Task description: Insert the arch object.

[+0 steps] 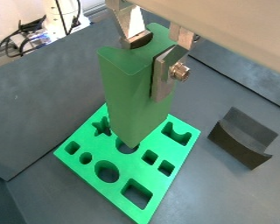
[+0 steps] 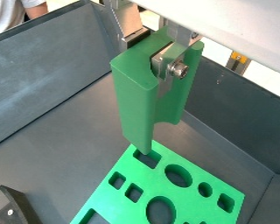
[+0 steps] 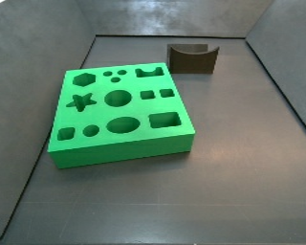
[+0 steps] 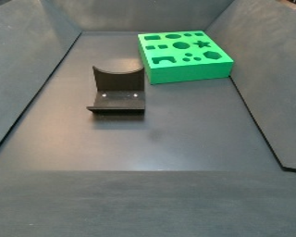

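Status: the small dark brown holder with a half-round notch (image 3: 191, 57) lies on the grey desk (image 3: 232, 144), empty, at about 1 o'clock from the flat green board with shaped holes (image 3: 118, 144) and apart from it. In a side view a dark fixture plate (image 4: 114, 102) appears as part of this holder. The gripper (image 1: 152, 52) shows in both wrist views only. Its fingers (image 1: 168, 72) are closed narrowly on the top of the arch object, a tall green upright bar (image 1: 133, 96), whose lower end hangs high above the board (image 1: 84, 144). The empty holder (image 1: 244, 137) lies well off to the side.

Procedure, as judged: keep hold of the bar. Keep the fingers across its notched middle, so that it cannot pivot. It is already lifted clear of the fixture. Carry it over the arch-like hole (image 3: 148, 72) near the board's 1 o'clock corner. Match the notch direction to the hole outline before descending. Lower slowly and vertically, because a tilted piece is likely to jam on the hole's edge.
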### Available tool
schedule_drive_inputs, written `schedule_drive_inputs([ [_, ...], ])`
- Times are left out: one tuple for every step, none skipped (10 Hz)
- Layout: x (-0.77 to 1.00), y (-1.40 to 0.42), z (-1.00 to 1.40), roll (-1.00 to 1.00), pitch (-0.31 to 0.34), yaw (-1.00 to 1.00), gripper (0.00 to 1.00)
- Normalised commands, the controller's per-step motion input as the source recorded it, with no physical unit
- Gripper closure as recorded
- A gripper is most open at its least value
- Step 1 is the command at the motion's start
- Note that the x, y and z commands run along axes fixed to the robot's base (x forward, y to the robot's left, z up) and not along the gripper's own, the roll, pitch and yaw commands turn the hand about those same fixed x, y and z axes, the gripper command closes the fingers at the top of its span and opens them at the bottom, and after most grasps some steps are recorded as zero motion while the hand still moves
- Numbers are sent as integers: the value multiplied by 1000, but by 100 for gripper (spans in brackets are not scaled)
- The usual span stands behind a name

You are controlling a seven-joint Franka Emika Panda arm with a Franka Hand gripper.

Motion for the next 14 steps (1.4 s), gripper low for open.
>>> schedule_drive_inputs([
  [0, 357, -683, 133, 106, -637, 100],
  [26, 403, -526, 54, 31, -611, 100],
  [0, 437, -531, 101, 44, -549, 100],
  [0, 506, -631, 144, 93, -474, 100],
  [0, 511, -663, 156, 110, -466, 100],
  [0, 577, -651, 80, 86, -443, 100],
  [20, 623, -514, -73, 0, -320, 100],
  [3, 691, -506, -231, -3, -131, 100],
  [0, 726, -511, -319, -36, -54, 100],
  [0, 611, -486, -327, -47, -149, 100],
  [-160, 0, -286, -246, -123, -709, 100],
  [-23, 0, -31, 0, -109, -971, 100],
  [0, 0, -23, 0, -67, -1000, 100],
  [0, 0, -54, 0, -33, -1000, 100],
])
